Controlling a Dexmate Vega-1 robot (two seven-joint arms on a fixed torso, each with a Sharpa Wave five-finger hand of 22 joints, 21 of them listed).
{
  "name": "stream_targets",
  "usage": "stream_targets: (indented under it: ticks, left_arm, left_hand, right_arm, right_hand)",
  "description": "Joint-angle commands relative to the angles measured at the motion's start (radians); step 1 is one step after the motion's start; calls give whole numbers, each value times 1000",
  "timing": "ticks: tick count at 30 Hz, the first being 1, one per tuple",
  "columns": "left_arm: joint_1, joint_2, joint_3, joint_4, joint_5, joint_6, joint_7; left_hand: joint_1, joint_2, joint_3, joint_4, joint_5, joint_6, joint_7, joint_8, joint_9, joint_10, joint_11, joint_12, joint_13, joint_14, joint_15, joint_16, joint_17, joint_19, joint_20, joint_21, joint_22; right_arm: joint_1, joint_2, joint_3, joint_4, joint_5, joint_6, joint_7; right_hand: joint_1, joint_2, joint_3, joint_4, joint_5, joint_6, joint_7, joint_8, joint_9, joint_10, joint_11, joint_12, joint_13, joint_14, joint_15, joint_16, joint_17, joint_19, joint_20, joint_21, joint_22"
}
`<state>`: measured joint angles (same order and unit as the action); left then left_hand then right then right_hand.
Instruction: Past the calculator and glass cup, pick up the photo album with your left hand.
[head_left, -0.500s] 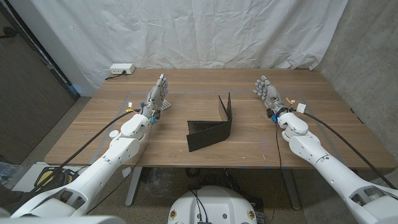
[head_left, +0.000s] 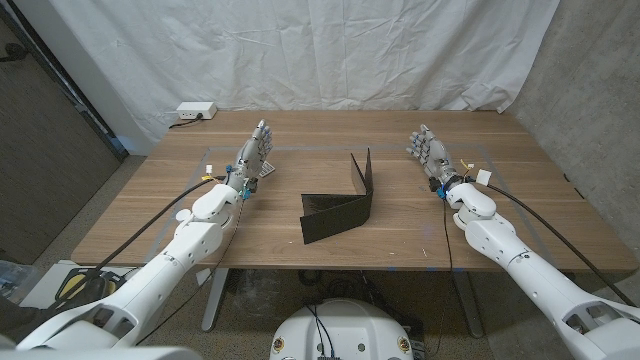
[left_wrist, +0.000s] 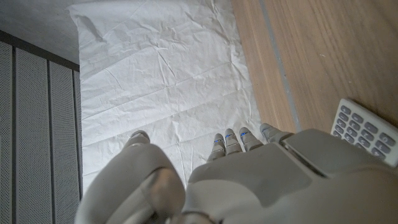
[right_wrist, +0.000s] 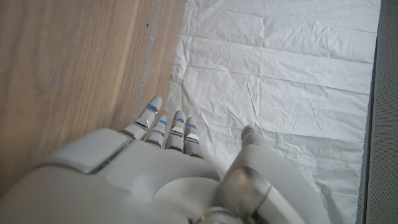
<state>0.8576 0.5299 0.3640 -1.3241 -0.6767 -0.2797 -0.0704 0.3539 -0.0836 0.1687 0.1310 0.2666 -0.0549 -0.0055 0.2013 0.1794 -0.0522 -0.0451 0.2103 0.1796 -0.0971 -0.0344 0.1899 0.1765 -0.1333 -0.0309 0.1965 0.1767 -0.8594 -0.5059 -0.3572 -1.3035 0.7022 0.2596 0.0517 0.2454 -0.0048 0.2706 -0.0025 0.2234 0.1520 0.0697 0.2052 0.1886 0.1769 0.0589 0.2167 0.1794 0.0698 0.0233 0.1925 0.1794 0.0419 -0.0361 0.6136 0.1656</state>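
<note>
The album (head_left: 340, 203) stands open mid-table (head_left: 420, 235), between the hands, spine running away from the robot. The left hand (head_left: 254, 153), fingers apart and empty, seems slightly nearer than the right hand (head_left: 428, 148), also open; a calculator (left_wrist: 367, 129) lies beside it

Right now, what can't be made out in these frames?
- Calculator: left wrist view, partly covered by the left hand; head view, mostly behind that hand.
- Glass cup: cannot be made out on the table.
- Photo album: head view, stands open, dark; inner pages too dark to read.
- Right hand: open.
</note>
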Motion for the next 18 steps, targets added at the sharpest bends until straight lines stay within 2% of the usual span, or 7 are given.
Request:
stream_targets:
  ticks: [1, 3, 7, 12, 18]
  left_arm:
    - [-20, 43, -1, -32, 17, 21, -24]
    - [-23, 64, 3, -54, 23, 48, -26]
    - [-22, 54, -4, -57, 24, 11, -30]
    - [-22, 64, -2, -71, 40, -4, -35]
    - [-32, 57, 1, -55, 45, -30, -52]
  left_hand:
    - [13, 10, 7, -6, 6, 10, -4, 10, 3, 9, -1, 5, 5, 13, -17, 10, 2, 11, -109, 7, 3]
    - [15, 11, 8, -7, 6, 11, -3, 10, 3, 10, -1, 5, 5, 12, -18, 9, 2, 10, -108, 6, 3]
    - [26, 20, 12, -12, 7, 2, -5, 4, 3, 1, 1, 0, 5, 6, -18, 4, 2, 3, -103, 3, 3]
    - [32, 25, 15, -15, 8, 0, -6, 2, 3, -1, 1, -2, 5, 3, -16, 1, 2, 1, -102, 3, 3]
    - [39, 29, 17, -19, 8, 2, -6, 2, 3, -1, -3, -3, 5, 3, -17, 1, 2, 1, -101, 2, 3]
  right_arm:
    - [-22, -8, 4, -35, -3, -6, -26]
    - [-25, -6, 6, -37, -2, -1, -29]
    - [-30, -5, 7, -43, -3, 2, -36]
    - [-30, -3, 4, -46, -8, 1, -44]
    - [-25, -5, 0, -48, -15, 1, -42]
  right_hand:
    - [11, 0, 6, -4, 2, 7, 0, 1, 1, 10, 4, 2, 3, 6, 2, 3, 2, 4, -29, -5, 4]
    - [11, 0, 6, -5, 2, 7, 0, 0, 1, 10, 6, 1, 3, 5, 1, 3, 2, 3, -28, -7, 4]
    - [11, 2, 6, -5, 2, 8, 0, 0, 1, 10, 7, 1, 3, 6, 2, 3, 3, 4, -27, -10, 4]
    - [12, 2, 6, -7, 1, 9, 0, -1, 1, 11, 7, 1, 3, 7, 3, 3, 3, 4, -26, -14, 4]
    - [12, 3, 6, -8, 0, 10, 0, -1, 1, 10, 6, 0, 3, 8, 5, 3, 3, 4, -25, -18, 5]
